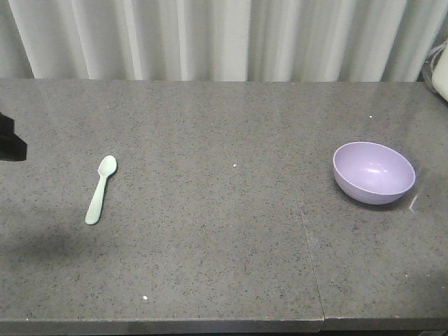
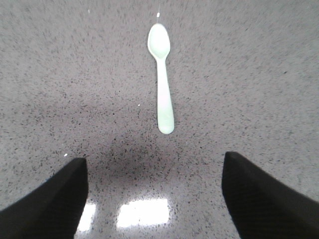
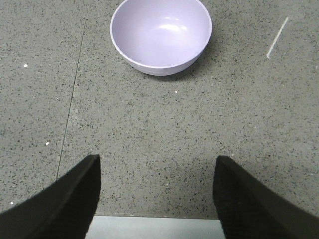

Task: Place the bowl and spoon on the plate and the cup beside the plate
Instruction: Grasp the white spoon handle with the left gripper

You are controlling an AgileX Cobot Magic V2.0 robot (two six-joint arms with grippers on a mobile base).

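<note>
grey counter (image 1: 224, 266), spoon (image 1: 101, 189) left, bowl (image 1: 373, 172) right, well apart

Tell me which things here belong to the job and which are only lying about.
Job: spoon, bowl; plate and cup are not in view.
Lying about: only a pale object at the far right edge, cut off.

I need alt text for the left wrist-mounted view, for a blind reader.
A pale green spoon lies flat on a speckled grey table, scoop end away from the camera. The open left claw sits short of its handle, holding nothing.
</note>
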